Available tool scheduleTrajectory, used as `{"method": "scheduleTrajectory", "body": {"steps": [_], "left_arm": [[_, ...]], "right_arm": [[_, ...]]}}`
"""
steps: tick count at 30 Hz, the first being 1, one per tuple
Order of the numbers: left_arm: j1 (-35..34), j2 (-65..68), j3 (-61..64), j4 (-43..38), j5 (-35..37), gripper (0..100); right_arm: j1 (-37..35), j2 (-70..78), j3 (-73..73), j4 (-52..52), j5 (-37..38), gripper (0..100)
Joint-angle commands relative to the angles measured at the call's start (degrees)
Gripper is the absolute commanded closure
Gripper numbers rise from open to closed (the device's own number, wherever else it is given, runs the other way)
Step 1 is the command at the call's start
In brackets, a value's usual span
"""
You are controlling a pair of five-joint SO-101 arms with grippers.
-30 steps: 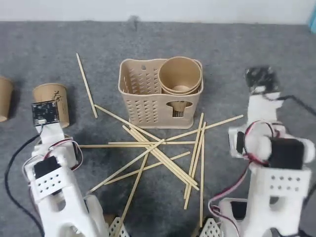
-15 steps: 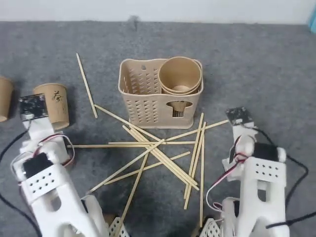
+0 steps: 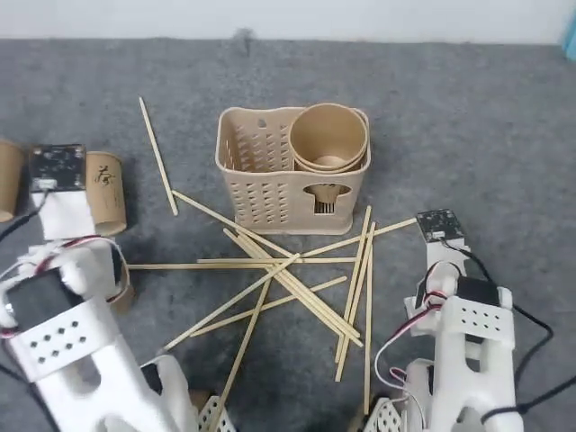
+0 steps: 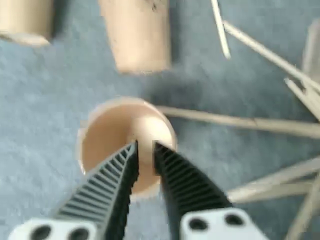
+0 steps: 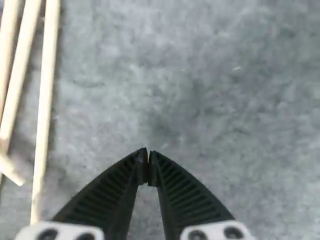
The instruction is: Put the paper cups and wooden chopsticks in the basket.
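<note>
Beneath me spreads a grey, felt-like carpet (image 3: 468,117) with a short, mottled nap. It runs to the far side, where it meets a pale, plain strip of wall (image 3: 360,18). A small dark smudge (image 3: 243,38) sits right on that seam. At the far right edge a sliver of something teal (image 3: 571,36) pokes in. The light is soft and even, and shadows are faint.

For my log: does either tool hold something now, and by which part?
Right tool holds nothing. Left tool is at the mouth of a paper cup; a hold cannot be told.
</note>
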Motion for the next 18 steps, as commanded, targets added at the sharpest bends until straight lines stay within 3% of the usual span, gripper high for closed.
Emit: {"method": "scheduleTrajectory", "body": {"steps": [1, 8, 18], "left_arm": [[1.58, 0.26, -3.3, 5.8, -0.35, 85], [1.49, 5.98, -3.38, 6.07, -0.53, 84], [1.49, 23.74, -3.47, -3.08, -0.7, 84]], "right_arm": [[0.92, -1.19, -0.18, -0.57, -0.53, 99.1], [1.19, -1.19, -0.18, -0.4, -0.53, 99.1], [1.27, -1.19, -0.18, -0.31, -0.53, 99.1]]}}
